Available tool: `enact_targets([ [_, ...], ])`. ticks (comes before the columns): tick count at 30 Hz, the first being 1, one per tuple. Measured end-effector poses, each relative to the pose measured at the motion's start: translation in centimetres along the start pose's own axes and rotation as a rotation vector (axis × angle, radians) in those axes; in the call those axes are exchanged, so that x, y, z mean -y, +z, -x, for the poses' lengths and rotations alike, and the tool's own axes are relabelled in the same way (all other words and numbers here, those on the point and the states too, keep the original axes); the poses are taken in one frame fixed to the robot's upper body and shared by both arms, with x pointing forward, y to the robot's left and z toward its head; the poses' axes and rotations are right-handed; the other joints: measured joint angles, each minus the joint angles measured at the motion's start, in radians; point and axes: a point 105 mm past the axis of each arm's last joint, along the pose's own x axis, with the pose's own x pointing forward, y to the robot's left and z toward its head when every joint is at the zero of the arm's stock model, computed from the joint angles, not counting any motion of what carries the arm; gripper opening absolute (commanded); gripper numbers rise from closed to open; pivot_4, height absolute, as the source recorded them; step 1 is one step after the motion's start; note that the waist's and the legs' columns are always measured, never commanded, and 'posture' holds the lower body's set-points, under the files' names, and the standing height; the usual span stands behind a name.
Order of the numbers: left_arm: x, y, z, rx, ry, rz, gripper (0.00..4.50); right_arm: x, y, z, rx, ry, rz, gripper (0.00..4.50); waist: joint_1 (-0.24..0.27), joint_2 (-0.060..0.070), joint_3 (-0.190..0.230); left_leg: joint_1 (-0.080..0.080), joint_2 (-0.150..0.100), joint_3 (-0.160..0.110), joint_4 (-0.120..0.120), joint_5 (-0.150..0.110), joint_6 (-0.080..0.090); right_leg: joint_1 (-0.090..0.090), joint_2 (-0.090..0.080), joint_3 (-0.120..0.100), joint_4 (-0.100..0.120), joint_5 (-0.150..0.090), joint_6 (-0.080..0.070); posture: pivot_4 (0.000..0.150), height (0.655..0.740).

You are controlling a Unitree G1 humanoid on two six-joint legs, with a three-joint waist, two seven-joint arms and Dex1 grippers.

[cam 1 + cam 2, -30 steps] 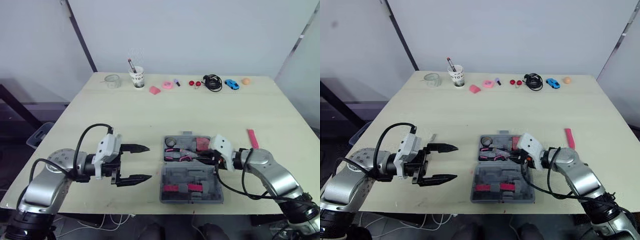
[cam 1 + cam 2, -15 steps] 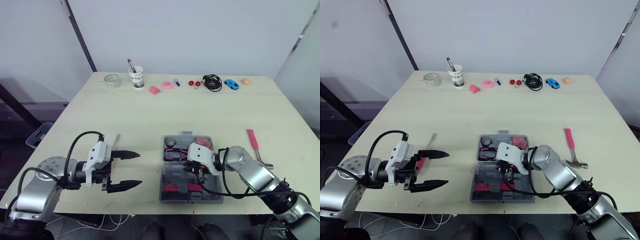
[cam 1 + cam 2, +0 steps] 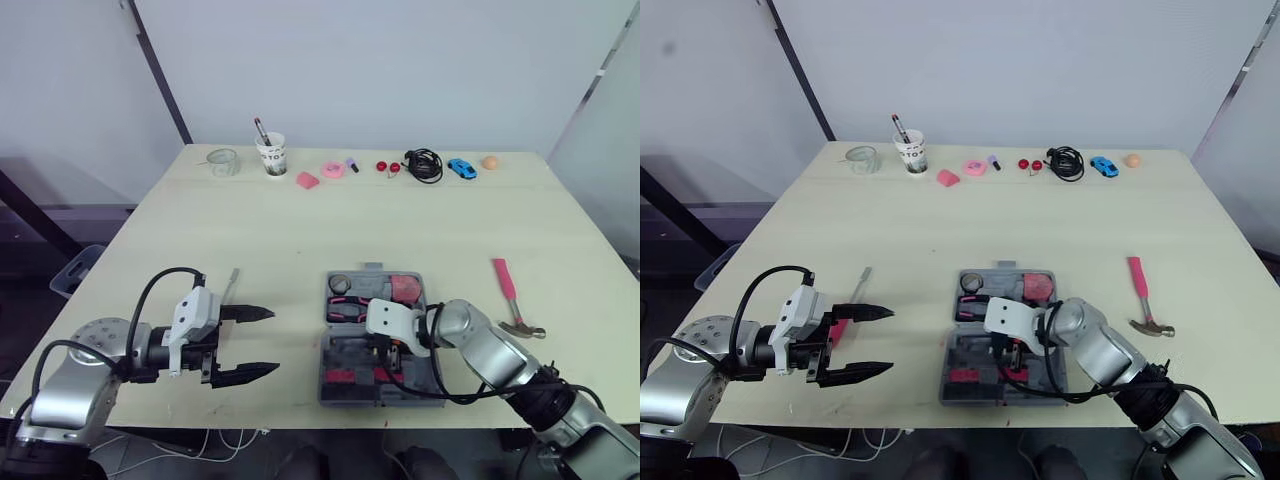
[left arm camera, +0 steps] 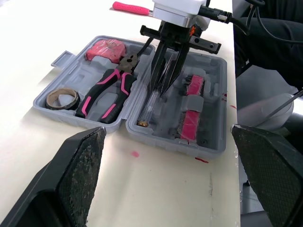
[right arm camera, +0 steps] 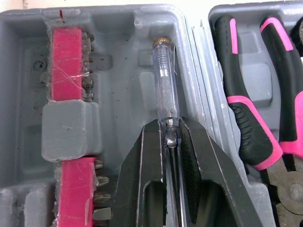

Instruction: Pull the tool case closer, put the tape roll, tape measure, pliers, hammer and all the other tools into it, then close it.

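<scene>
My right hand (image 5: 169,126) pinches the clear tester screwdriver (image 5: 164,75) flat along its slot in the tool case (image 3: 338,354), I judge to seat it, while my left hand (image 3: 272,341) hovers spread over the counter (image 3: 300,230) nearby.

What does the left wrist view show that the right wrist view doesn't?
Extra in the left wrist view: the tape roll, tape measure, hammer handle and the whole tool case. Extra in the right wrist view: individual metal bit tips beside the pink bit holders. Shared: the right gripper, jaws shut on the test screwdriver, and the pliers.
</scene>
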Motion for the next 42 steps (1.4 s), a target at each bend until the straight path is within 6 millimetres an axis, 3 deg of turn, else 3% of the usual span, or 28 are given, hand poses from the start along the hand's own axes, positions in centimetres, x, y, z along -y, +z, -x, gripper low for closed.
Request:
enact_targets([
  [21, 0.0, -0.2, -0.2, -0.006, 0.006, 0.001, 4.50, 0.3, 0.1, 0.4, 0.056, -0.025, 0.059, 0.05, 0.002, 0.000, 0.000, 0.000, 0.000, 0.000, 0.000, 0.000, 0.000, 0.000, 0.000, 0.000, 0.000, 0.000, 0.000, 0.150, 0.7400],
  [26, 0.0, -0.2, -0.3, -0.003, 0.006, 0.003, 4.50, 0.3, 0.3, 0.3, 0.072, -0.031, 0.072, 2.31, 0.001, 0.000, 0.000, 0.000, 0.000, 0.000, 0.000, 0.000, 0.000, 0.000, 0.000, 0.000, 0.000, 0.000, 0.000, 0.150, 0.7400],
  [35, 0.2, -0.3, -0.6, 0.007, 0.000, 0.010, 4.50, 1.1, 0.0, 1.0, 0.105, -0.083, 0.060, 2.31, 0.002, 0.000, 0.000, 0.000, 0.000, 0.000, 0.000, 0.000, 0.000, 0.000, 0.000, 0.000, 0.000, 0.000, 0.000, 0.150, 0.7400],
  [41, 0.2, -0.4, -0.8, 0.017, -0.001, 0.013, 4.50, 1.3, 0.3, 1.9, 0.209, -0.092, -0.035, 2.31, 0.002, 0.000, 0.000, 0.000, 0.000, 0.000, 0.000, 0.000, 0.000, 0.000, 0.000, 0.000, 0.000, 0.000, 0.001, 0.150, 0.7400],
  [42, 0.3, -0.4, -0.8, 0.018, -0.003, 0.014, 4.50, 1.3, 0.5, 2.0, 0.234, -0.091, -0.052, 2.07, 0.002, 0.000, 0.000, 0.000, 0.000, 0.000, 0.000, 0.000, 0.000, 0.000, 0.000, 0.000, 0.000, 0.000, 0.001, 0.150, 0.7400],
])
